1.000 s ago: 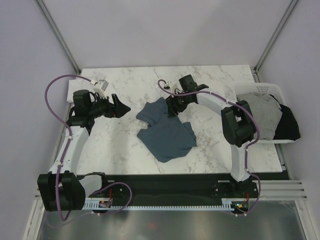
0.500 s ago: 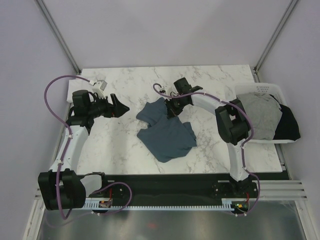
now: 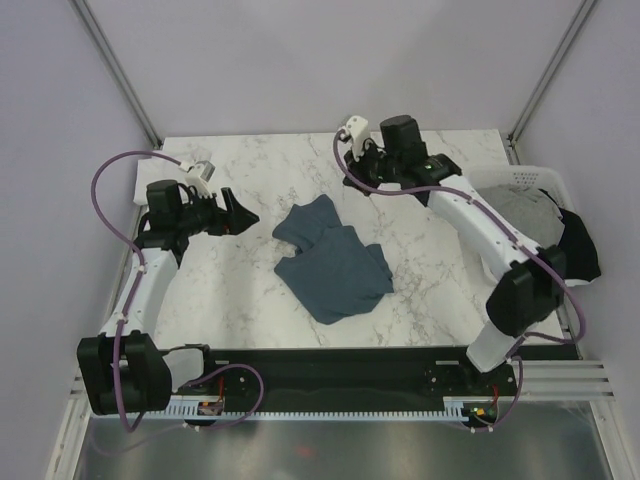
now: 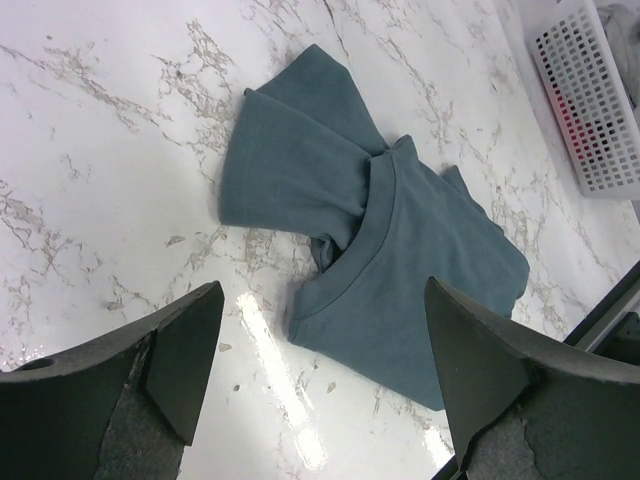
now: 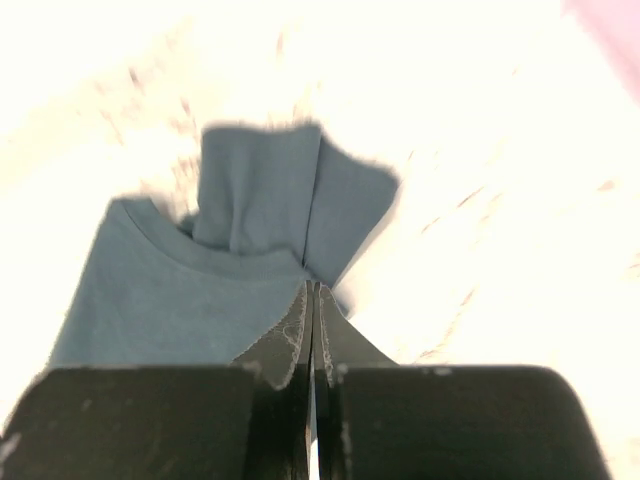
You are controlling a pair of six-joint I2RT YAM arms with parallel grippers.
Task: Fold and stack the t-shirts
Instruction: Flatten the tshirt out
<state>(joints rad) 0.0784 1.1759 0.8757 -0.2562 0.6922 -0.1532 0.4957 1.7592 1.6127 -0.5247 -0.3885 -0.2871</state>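
Slate-blue t-shirt (image 3: 333,262) apart from right gripper (image 5: 312,290)

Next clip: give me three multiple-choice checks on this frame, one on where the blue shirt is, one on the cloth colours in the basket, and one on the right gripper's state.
1. Where does the blue shirt lie?
A) on the marble table
B) on the floor
C) over the frame rail

2. Which cloth colours show in the basket?
A) red and green
B) grey and black
C) yellow only

3. The right gripper is:
A) wide open
B) shut on the blue shirt
C) shut, clear of the blue shirt

Answers:
1 A, the top view shows it lying on the marble.
2 B, a grey shirt and a black shirt sit in the basket.
3 C, its fingers meet in the wrist view, with the shirt lying on the table beyond them.
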